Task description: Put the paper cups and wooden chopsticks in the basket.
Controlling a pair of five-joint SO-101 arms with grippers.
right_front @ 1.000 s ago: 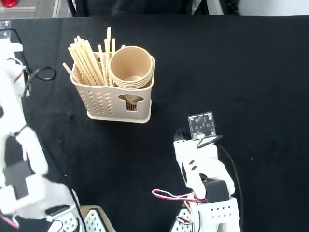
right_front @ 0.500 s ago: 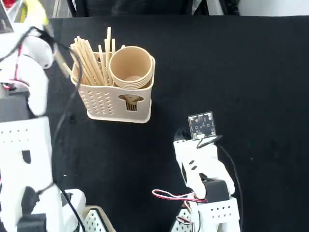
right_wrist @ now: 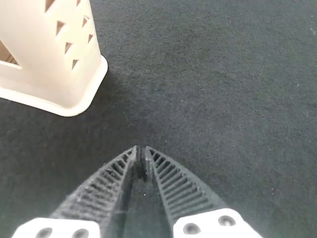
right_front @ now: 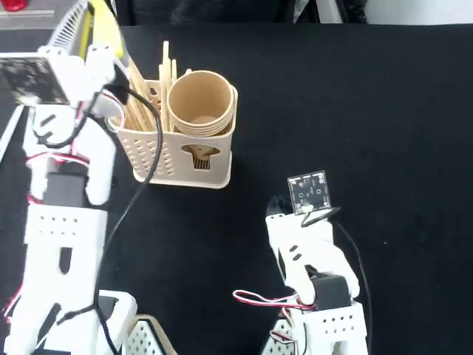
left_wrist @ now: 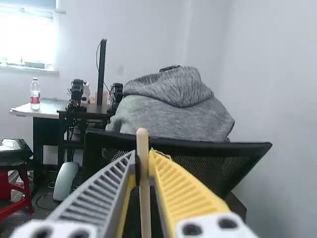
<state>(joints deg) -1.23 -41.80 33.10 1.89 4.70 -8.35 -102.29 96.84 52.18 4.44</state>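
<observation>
A cream basket [right_front: 177, 159] stands at the back left of the black table. It holds a stack of paper cups [right_front: 201, 100] and a bundle of wooden chopsticks [right_front: 151, 92]. My left gripper [right_front: 89, 15] is raised high beside the basket's left end, level with the room behind. In the left wrist view the left gripper [left_wrist: 142, 154] is shut on one wooden chopstick [left_wrist: 143, 198] that sticks out past the fingertips. My right gripper [right_wrist: 141, 157] is shut with nothing in it, low over the cloth near the basket's corner [right_wrist: 54, 54].
The right arm [right_front: 310, 251] sits folded at the front middle of the table. The left arm's white body [right_front: 63, 222] stands along the table's left side. Bare black cloth [right_front: 369, 111] lies to the right of the basket.
The left arm swung up from the back left and now stands beside the basket, its gripper lifted high with the chopstick. The right arm has not moved.
</observation>
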